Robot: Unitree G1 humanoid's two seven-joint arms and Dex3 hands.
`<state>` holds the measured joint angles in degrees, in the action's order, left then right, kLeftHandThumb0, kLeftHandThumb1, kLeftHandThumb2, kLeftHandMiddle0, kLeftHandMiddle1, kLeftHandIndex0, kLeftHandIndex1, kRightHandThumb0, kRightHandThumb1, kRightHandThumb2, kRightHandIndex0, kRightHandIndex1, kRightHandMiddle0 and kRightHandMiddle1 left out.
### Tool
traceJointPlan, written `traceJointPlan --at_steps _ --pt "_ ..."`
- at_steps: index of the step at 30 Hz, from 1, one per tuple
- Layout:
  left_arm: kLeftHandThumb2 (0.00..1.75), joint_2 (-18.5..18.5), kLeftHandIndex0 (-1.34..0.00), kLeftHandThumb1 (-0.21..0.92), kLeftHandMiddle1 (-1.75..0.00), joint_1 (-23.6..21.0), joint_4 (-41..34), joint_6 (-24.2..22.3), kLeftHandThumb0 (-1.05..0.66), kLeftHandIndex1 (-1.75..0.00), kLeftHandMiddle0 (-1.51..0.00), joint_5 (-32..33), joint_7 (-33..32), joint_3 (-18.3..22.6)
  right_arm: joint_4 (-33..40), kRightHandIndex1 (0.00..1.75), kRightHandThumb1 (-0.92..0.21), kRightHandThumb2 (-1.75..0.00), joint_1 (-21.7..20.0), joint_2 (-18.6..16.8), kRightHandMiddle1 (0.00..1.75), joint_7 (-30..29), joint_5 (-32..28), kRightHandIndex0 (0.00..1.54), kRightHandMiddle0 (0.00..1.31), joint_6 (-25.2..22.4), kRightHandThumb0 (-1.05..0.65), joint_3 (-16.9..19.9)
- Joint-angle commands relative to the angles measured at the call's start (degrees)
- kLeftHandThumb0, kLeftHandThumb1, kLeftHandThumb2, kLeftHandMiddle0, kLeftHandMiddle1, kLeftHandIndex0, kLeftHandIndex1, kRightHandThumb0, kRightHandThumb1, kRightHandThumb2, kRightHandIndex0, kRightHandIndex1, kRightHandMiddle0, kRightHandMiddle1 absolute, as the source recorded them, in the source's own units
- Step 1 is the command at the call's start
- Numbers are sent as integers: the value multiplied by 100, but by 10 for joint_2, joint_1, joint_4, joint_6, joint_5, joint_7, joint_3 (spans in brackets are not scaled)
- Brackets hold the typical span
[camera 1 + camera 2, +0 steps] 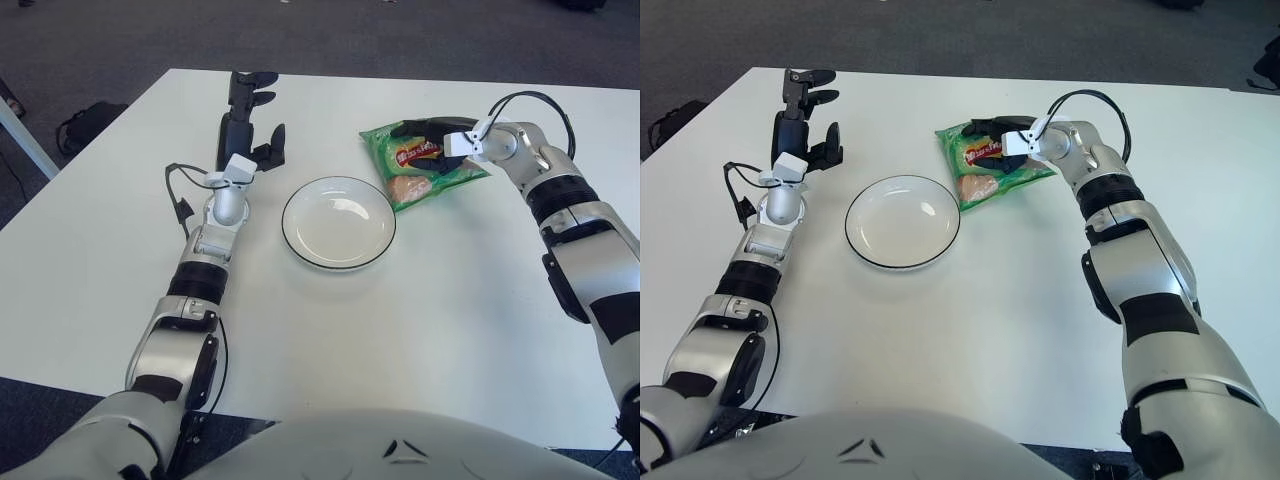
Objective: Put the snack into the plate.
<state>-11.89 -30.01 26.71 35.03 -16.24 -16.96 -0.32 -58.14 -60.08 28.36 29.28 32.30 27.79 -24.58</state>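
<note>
Right hand [432, 140] over green snack bag [420, 160] on table [420, 330], fingers open, beside empty plate [338, 222]. Left hand [250, 125] left of plate, fingers released.

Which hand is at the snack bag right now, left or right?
The right hand: its dark fingers lie over the green snack bag beside the plate. The left hand is raised apart, on the plate's other side.

Hardly any bare desk [400, 310] lies between the snack [420, 165] and the plate [338, 222]; only the left hand [248, 120] stands left of the plate
</note>
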Motion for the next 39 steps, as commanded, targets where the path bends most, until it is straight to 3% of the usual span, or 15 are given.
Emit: traceJointPlan --at_steps 1,10,13,18,20,21,23,24,25,27,30,31,34,37,39 --pt "91 4 0 87 -102 11 -15 10 -38 -141 -30 -5 -14 8 -6 1 -92 -84 10 0 40 24 10 1 0 -9 -95 -16" --pt "105 5 0 80 -104 28 -29 34 -35 -150 -34 -12 -45 23 -20 0 -92 -90 8 -1 43 55 32 0 0 -23 -97 -53" --pt "70 6 -12 88 -104 30 -29 43 -34 -167 -37 -13 -54 28 -17 0 -92 -90 11 -2 50 71 25 0 0 -23 -95 -56" --pt "56 10 -17 91 -103 29 -28 63 -34 -173 -38 -23 -81 38 -5 2 -92 -86 26 5 66 62 24 4 0 -20 -90 -56" --pt "54 12 -18 92 -103 27 -25 74 -34 -174 -38 -26 -94 42 5 8 -92 -82 35 13 85 47 29 13 0 -14 -85 -58" --pt "54 13 -18 92 -103 26 -23 79 -34 -174 -38 -27 -98 43 9 21 -92 -80 39 17 93 40 31 12 0 -12 -83 -59" --pt "53 14 -19 92 -103 24 -20 87 -34 -174 -38 -26 -103 46 14 73 -92 -71 44 22 117 26 36 5 1 -8 -79 -60" --pt "53 15 -19 92 -103 23 -18 91 -34 -174 -38 -17 -99 47 16 82 -92 -69 48 25 121 10 40 4 1 -2 -78 -62" --pt "53 16 -19 92 -105 22 -17 95 -34 -175 -37 -10 -95 48 17 108 -89 -66 50 28 138 -2 43 2 6 4 -74 -63" --pt "52 16 -19 92 -106 18 -13 105 -35 -175 -36 8 -84 51 21 138 -80 -73 55 34 155 -37 52 1 17 12 -61 -65" --pt "52 14 -19 92 -109 14 -9 115 -35 -175 -35 19 -75 52 21 163 -64 -91 59 37 168 -72 59 0 34 16 -47 -64" --pt "52 12 -19 92 -109 13 -9 116 -35 -175 -35 19 -72 53 22 167 -60 -96 62 38 171 -87 59 0 37 15 -45 -62" --pt "52 8 -19 92 -111 13 -10 118 -35 -175 -35 20 -68 55 22 172 -41 -121 67 41 173 -116 58 33 46 19 -15 -58" --pt "52 7 -19 92 -111 12 -9 117 -35 -175 -35 19 -65 58 20 156 -20 -139 70 44 174 -133 52 58 66 27 -5 -55" --pt "52 6 -19 92 -112 11 -9 121 -35 -175 -35 25 -61 61 22 149 -14 -144 79 47 174 -149 39 70 68 38 -2 -43"
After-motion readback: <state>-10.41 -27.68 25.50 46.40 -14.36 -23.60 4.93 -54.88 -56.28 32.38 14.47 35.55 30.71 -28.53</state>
